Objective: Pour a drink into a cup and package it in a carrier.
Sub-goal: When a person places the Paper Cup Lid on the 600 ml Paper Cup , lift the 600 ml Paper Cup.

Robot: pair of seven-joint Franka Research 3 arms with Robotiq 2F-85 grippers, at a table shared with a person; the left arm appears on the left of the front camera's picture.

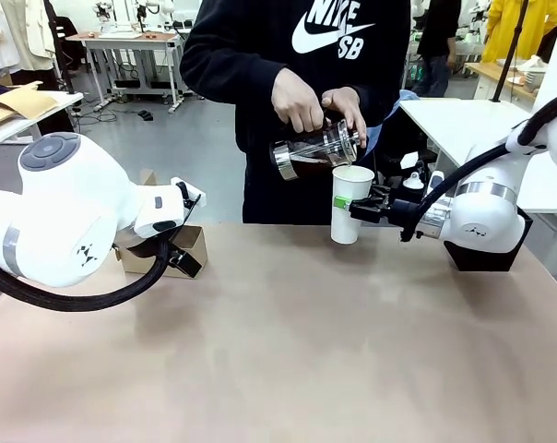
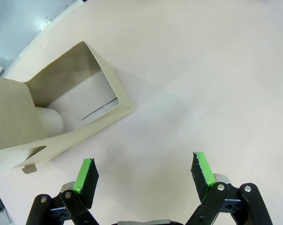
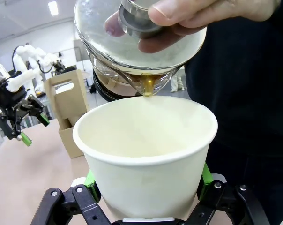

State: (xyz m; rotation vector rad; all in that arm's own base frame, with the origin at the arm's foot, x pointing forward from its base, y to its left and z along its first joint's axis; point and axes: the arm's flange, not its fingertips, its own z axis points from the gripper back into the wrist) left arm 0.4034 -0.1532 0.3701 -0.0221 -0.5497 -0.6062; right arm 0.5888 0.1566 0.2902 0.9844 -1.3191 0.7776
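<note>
Right hand (image 1: 353,209) clamps the cup (image 1: 352,185) upright above the tabletop (image 1: 306,351), beneath the person's tilted jug (image 1: 317,146), so the drink (image 1: 302,167) lands inside; left hand (image 2: 145,169), jaws apart, hovers beside the carrier (image 2: 92,101), presumably for packaging.

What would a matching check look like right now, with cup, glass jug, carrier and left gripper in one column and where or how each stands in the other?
Things
1. cup
2. glass jug
3. carrier
4. left gripper

States
A. open, holding nothing, above the table
B. tilted in the person's hands
C. upright between the right gripper's fingers
D. standing on the table at the robot's left side

Pairs: 1-C, 2-B, 3-D, 4-A
</note>
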